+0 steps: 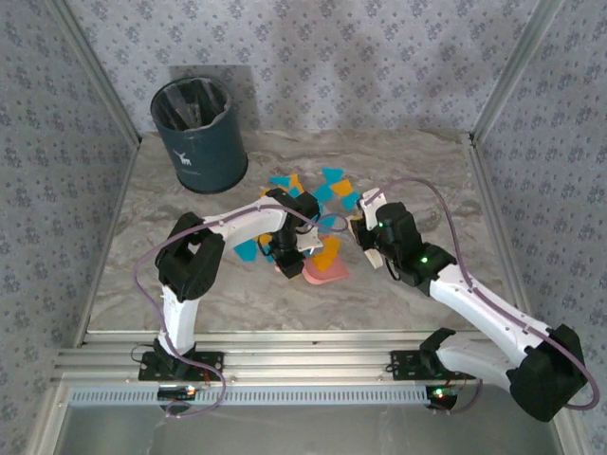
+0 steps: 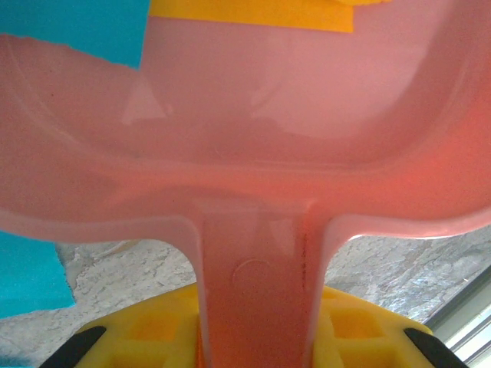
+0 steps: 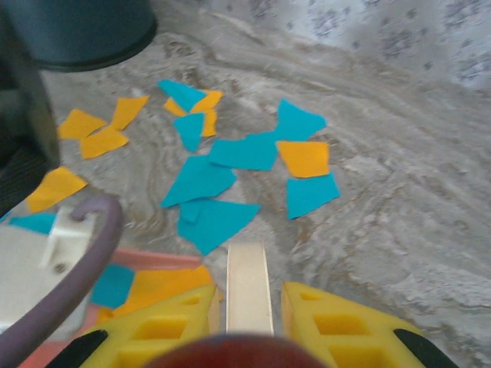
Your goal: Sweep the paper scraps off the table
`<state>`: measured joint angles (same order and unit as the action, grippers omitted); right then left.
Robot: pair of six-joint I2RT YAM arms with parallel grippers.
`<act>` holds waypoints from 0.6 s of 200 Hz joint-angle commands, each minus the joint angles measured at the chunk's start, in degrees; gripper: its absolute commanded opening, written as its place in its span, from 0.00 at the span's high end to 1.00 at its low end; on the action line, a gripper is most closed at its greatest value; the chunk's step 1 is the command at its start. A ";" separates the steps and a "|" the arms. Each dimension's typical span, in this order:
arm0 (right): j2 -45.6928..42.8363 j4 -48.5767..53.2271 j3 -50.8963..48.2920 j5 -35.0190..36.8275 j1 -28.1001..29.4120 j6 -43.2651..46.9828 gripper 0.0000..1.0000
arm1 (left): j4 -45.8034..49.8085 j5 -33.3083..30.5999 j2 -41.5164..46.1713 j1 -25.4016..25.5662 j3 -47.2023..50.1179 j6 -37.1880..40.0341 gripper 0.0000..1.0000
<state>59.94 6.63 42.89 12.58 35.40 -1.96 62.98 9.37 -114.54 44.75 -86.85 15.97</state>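
Turquoise and orange paper scraps (image 1: 322, 190) lie scattered mid-table (image 1: 171, 275), and spread ahead of the fingers in the right wrist view (image 3: 222, 165). My left gripper (image 1: 285, 254) (image 2: 257, 333) is shut on the handle of a pink dustpan (image 1: 325, 271) (image 2: 253, 153), which rests on the table just below the scraps. An orange scrap (image 2: 253, 11) and a turquoise one (image 2: 77, 27) lie at the pan's far side. My right gripper (image 1: 365, 232) (image 3: 249, 314) is shut on a flat cream handle (image 3: 249, 280), to the right of the pan (image 3: 165, 259).
A dark blue bin (image 1: 199, 133) (image 3: 77, 27) stands at the back left of the table. Aluminium rails (image 1: 285, 360) edge the near side, and patterned walls close in the other sides. The left arm's cable (image 3: 69, 284) crosses the right wrist view's lower left.
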 commanded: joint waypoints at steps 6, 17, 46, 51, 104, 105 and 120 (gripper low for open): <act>2.83 -6.07 0.73 6.84 0.07 0.00 1.00 | 0.74 -1.37 0.80 -0.11 0.66 -0.67 1.00; 4.59 -8.10 0.89 7.52 -0.32 0.36 1.00 | 0.67 -1.29 1.06 -0.11 0.93 -0.67 1.00; 9.09 -12.37 1.96 6.42 -1.54 0.63 1.00 | 0.31 -1.41 1.42 -0.17 1.76 -0.76 1.00; 9.86 -12.78 2.29 5.82 -1.65 0.86 1.00 | 0.25 -1.38 1.48 -0.16 1.90 -0.76 1.00; 14.04 -11.77 4.14 -0.81 -1.31 1.52 1.00 | 0.04 -1.56 1.78 -0.19 2.17 -0.85 1.00; 14.05 -11.71 4.13 -0.89 -1.30 1.56 1.00 | 0.04 -1.55 1.78 -0.19 2.14 -0.85 1.00; 14.15 -10.80 4.02 -2.73 -1.29 1.69 1.00 | -0.02 -1.62 1.87 -0.36 2.21 -0.84 1.00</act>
<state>73.56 -3.27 44.93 13.74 33.82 -1.39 61.39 9.34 -114.37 44.64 -85.38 15.94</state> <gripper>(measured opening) 0.263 0.277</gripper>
